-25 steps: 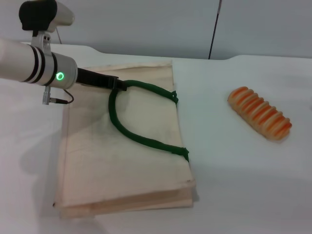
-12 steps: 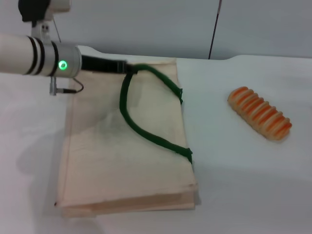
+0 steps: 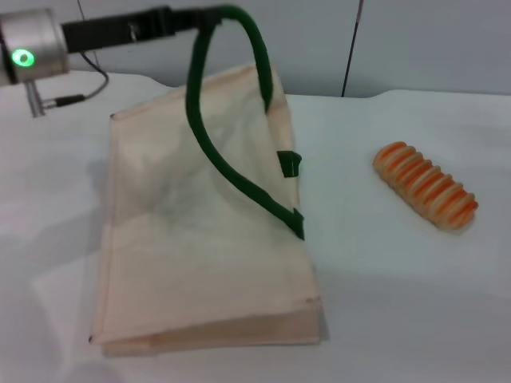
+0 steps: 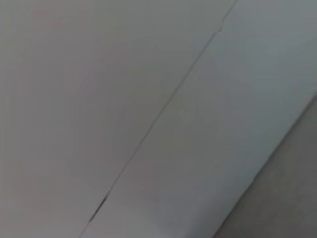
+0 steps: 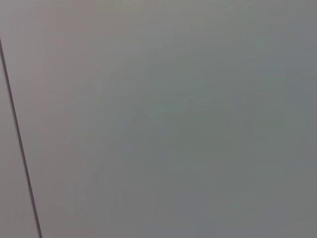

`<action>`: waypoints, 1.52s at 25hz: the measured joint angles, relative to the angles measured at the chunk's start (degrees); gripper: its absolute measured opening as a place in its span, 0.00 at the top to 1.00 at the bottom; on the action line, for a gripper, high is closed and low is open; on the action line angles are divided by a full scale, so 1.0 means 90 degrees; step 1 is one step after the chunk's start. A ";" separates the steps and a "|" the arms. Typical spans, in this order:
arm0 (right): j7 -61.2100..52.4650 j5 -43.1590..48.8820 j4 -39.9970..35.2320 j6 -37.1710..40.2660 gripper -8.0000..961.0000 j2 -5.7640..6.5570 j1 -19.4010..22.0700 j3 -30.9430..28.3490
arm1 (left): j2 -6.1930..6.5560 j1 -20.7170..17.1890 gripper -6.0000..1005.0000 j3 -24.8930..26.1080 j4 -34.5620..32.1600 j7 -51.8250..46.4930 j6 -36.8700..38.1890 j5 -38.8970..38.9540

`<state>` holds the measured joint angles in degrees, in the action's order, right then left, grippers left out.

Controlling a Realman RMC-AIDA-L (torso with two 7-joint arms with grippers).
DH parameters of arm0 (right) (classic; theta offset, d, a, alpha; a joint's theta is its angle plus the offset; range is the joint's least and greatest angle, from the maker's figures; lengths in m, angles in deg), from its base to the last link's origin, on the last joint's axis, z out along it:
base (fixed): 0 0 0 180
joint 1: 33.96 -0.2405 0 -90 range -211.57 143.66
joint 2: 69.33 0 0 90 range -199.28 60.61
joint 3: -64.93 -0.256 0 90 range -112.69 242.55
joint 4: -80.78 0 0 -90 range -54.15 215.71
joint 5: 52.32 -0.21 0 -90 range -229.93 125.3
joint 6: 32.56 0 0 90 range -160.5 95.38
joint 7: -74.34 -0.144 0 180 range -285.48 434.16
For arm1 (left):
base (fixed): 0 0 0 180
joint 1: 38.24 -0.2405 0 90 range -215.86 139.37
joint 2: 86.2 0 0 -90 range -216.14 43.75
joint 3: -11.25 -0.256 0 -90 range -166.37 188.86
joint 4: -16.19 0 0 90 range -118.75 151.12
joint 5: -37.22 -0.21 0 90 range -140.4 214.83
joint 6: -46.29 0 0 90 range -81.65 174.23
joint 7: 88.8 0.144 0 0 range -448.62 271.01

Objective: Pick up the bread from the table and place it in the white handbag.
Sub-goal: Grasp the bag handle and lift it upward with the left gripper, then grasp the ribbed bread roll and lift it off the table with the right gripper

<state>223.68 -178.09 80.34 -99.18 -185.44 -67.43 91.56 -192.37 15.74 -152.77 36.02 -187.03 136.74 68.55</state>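
Up at about eleven o'clock over the table, the left gripper (image 3: 209, 16) is holding the top of a dark green handle (image 3: 209, 152), its fingers apparently closed on the strap, though the tips are hard to make out against it. The loop is hanging taut from that grip, and it is drawing the upper panel of the white handbag (image 3: 176, 239) off the surface, so the far edge of the bag is standing raised while the near edge is lying flat toward six o'clock. A second green tab (image 3: 289, 163) is showing on the bag's edge facing three o'clock, where the mouth seems to be parting.

Well apart from the bag, out toward three o'clock, the bread (image 3: 425, 185) is lying untouched on the white table (image 3: 383, 303), its ridged length running diagonally.

The right gripper is nowhere in sight; its wrist camera is showing only a plain grey wall, as is the left's.

By my reading, the step in hand is opening the bag, not yet the pick. The next move calls for the left arm holding the mouth open while the right arm is coming in over the loaf, closing across its narrow width and carrying it toward the gap beside the handle.
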 joint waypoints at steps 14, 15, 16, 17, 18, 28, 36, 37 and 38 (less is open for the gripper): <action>-0.1895 0.1179 -0.0650 -0.0007 0.09 0.0048 0.0010 0.0289 | 0.0116 -0.0210 0.86 0.0001 0.0373 -0.0011 0.1435 0.0738; -0.2231 0.1525 -0.0851 -0.0014 0.09 0.0053 0.0009 0.0307 | 0.0114 -0.0211 0.86 0.0001 0.0408 -0.0027 0.1435 0.0727; -0.2539 0.1870 -0.1038 -0.0030 0.09 0.0058 0.0016 0.0321 | 0.0110 -0.0216 0.86 0.0001 0.0433 -0.0043 0.1436 0.0717; -0.2913 0.2273 -0.1257 -0.0054 0.09 0.0067 0.0025 0.0328 | 0.0105 -0.0219 0.86 0.0001 0.0438 -0.0050 0.1438 0.0713; -0.3312 0.2729 -0.1504 -0.0082 0.09 0.0075 0.0037 0.0329 | 0.0104 -0.0224 0.86 0.0001 0.0441 -0.0057 0.1439 0.0710; -0.5626 0.6181 -0.3449 -0.0972 0.09 0.0079 0.0036 0.0332 | 0.0118 -0.0276 0.86 -0.0009 0.0443 -0.0082 0.1408 0.0573; -0.6453 0.7900 -0.4126 -0.1437 0.09 0.0076 -0.0069 0.0331 | 0.0124 -0.0276 0.86 -0.0009 0.0453 -0.0084 0.1355 0.0449; -0.6496 0.8010 -0.4138 -0.1501 0.09 0.0076 -0.0112 0.0332 | 0.0130 -0.0277 0.86 -0.0009 0.0453 -0.0090 0.1356 0.0449; -0.6531 0.8123 -0.4142 -0.1517 0.09 0.0075 -0.0155 0.0332 | 0.0136 -0.0280 0.86 -0.0009 0.0458 -0.0096 0.1356 0.0449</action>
<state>164.90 -104.98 43.06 -112.83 -184.76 -68.82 94.55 -191.15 13.22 -152.85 40.14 -187.90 148.94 72.59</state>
